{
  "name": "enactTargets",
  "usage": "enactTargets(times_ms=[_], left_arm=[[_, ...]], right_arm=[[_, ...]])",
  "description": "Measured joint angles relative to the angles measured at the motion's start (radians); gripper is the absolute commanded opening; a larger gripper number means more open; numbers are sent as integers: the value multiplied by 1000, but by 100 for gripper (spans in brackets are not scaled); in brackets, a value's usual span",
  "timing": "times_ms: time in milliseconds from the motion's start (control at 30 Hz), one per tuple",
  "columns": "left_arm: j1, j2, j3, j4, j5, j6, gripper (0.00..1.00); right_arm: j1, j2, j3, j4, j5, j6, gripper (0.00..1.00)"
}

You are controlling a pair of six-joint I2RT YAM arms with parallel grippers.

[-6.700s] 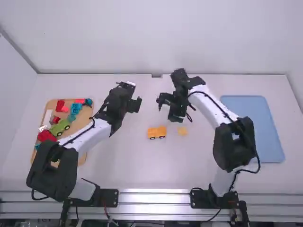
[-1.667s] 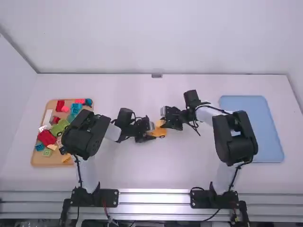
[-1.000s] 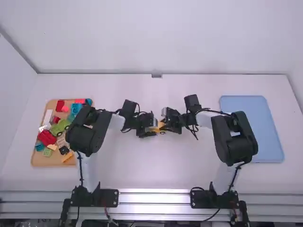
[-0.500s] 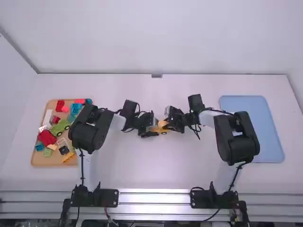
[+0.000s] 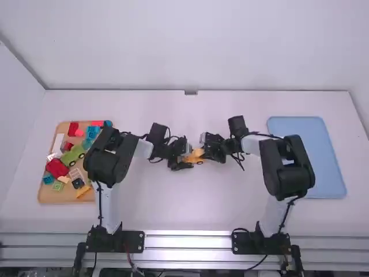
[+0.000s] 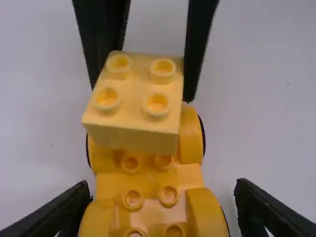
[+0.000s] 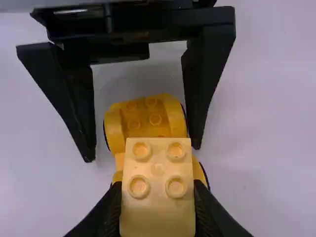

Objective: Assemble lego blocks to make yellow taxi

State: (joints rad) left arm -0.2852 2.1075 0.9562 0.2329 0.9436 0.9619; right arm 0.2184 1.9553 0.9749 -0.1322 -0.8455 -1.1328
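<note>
Near the table's middle, in the high view, my left gripper (image 5: 185, 160) and right gripper (image 5: 205, 152) meet at the orange-yellow wheeled car base (image 5: 198, 159). In the left wrist view my left gripper (image 6: 160, 210) stands open, its fingers on either side of the car base (image 6: 150, 210). In the right wrist view my right gripper (image 7: 158, 207) is shut on a light yellow block (image 7: 158, 170) with four studs, held over the base's end nearer the right arm. The block (image 6: 136, 86) hides part of the base; whether they touch, I cannot tell.
A wooden tray (image 5: 52, 198) at the left holds several loose blocks and a green wheeled base (image 5: 72, 155). At the right lies a blue tray (image 5: 308, 156).
Since the earliest frame both arms have come together at the base, and the light yellow block has left the table in my right gripper. Over the last half second both arms have barely moved.
</note>
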Motion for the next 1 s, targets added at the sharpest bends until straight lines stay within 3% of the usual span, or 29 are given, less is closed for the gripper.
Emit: enactTargets(times_ms=[367, 500, 567, 1000], left_arm=[[-32, 0, 0, 27, -66, -80, 73], [-45, 0, 0, 34, -74, -96, 63], [-45, 0, 0, 42, -77, -102, 52], [-45, -8, -97, 236, -80, -140, 39]], right_arm=[[-22, 1, 0, -26, 0, -109, 0], [-22, 12, 0, -27, -8, -142, 0], [-22, 14, 0, -29, -8, -156, 0], [22, 14, 0, -28, 0, -183, 0]])
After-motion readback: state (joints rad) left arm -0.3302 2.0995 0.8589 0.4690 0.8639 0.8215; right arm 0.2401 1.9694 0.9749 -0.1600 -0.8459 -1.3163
